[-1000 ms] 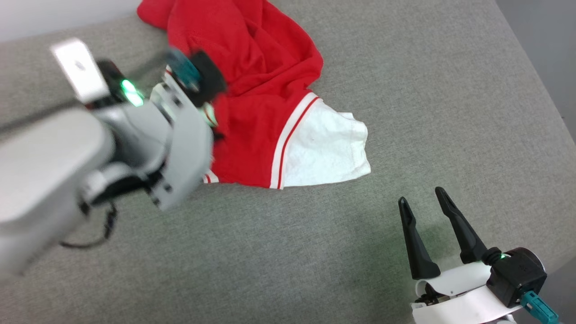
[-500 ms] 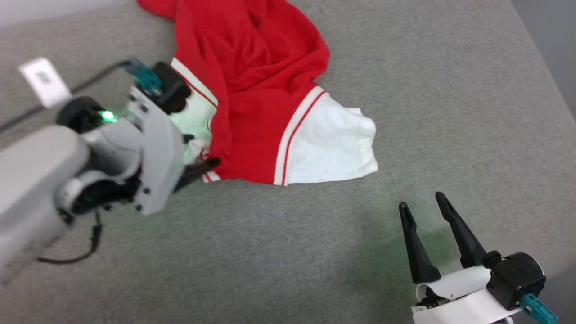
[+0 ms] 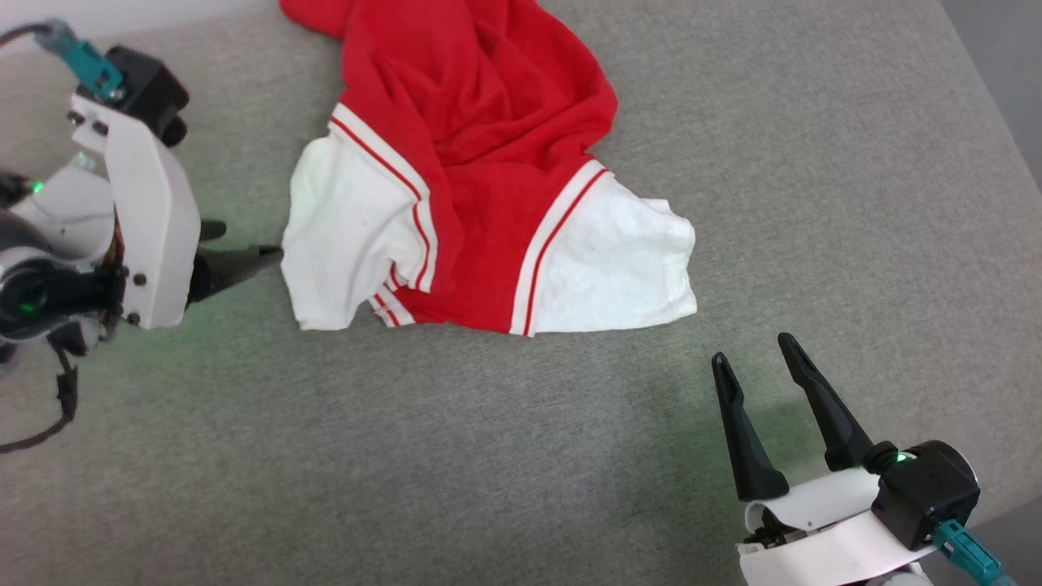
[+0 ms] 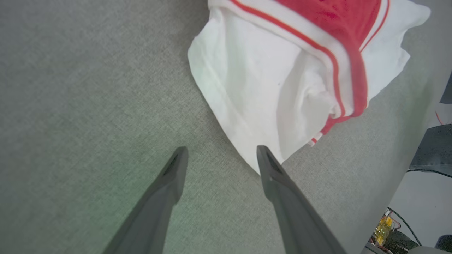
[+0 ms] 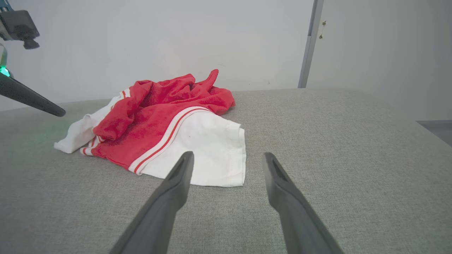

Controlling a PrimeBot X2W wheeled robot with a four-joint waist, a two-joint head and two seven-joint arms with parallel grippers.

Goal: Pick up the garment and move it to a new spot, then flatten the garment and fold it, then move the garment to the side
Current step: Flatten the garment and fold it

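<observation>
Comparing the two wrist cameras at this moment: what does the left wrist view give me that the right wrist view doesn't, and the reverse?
Left wrist view: the open left gripper, one fingertip beside the corner of the garment where its white lining lies, plus cables past the surface edge. Right wrist view: the open right gripper, the garment's bunched red heap, a pale wall and a grey post. Shared: the red-and-white garment lying on the grey fabric surface.

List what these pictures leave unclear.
- Garment far end: head view, cut off by top edge.
- Garment's type and shape: every view, bunched folds hide it.
- Left claw upper finger: head view, mostly behind its white wrist casing.
- Corner clutter: left wrist view, small, cut by edge.
</observation>
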